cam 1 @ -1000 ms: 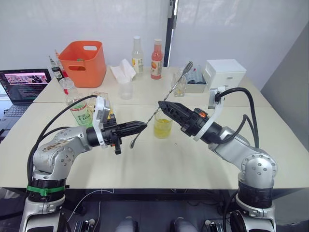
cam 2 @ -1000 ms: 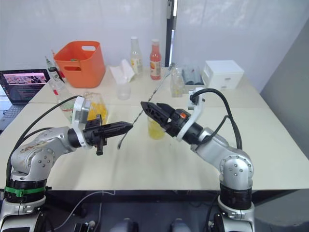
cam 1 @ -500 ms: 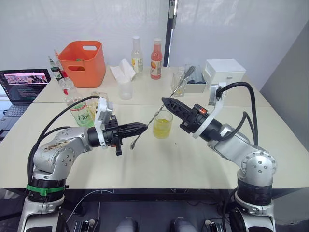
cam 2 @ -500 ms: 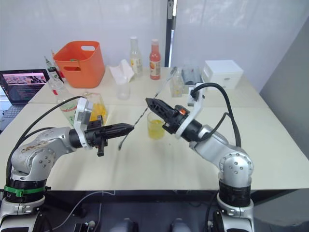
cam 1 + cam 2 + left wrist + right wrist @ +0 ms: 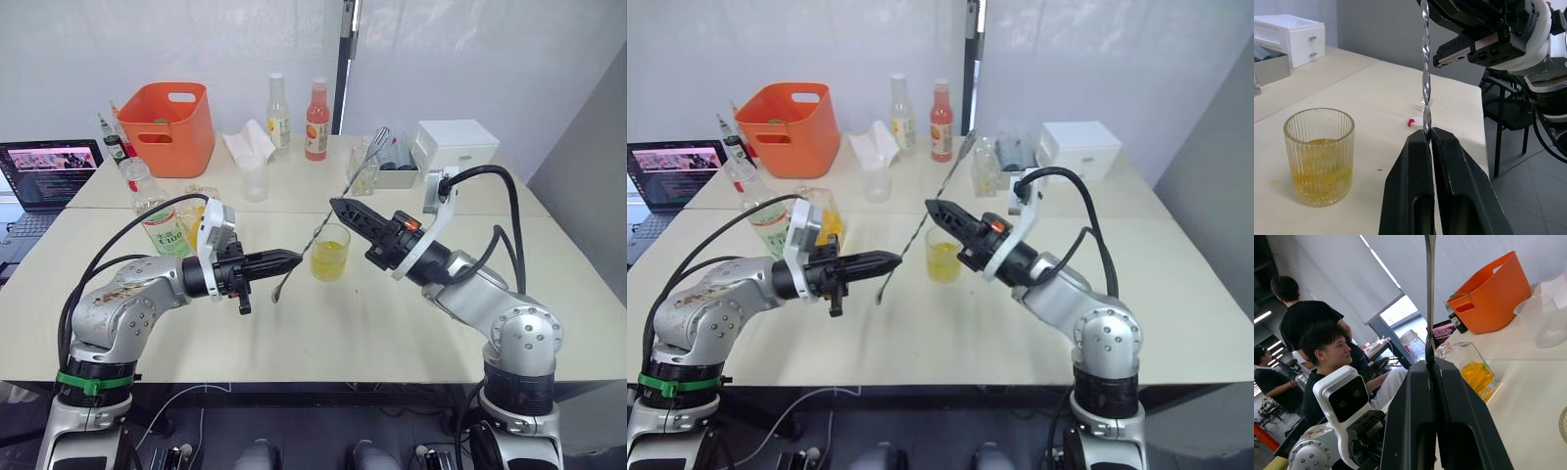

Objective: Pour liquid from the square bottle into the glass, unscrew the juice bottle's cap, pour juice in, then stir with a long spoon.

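Table [image 5: 323,323]: both arms angled inward, left fingers [image 5: 291,258] and right fingers [image 5: 339,208] each clamping long spoon [image 5: 315,235] beside glass [image 5: 330,253].

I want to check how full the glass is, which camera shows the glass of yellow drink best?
The left wrist view: the ribbed glass stands close and unobstructed, yellow liquid filling roughly its lower half. The eye views show it small between the two grippers, behind the long spoon. The right wrist view catches at most a sliver at its edge.
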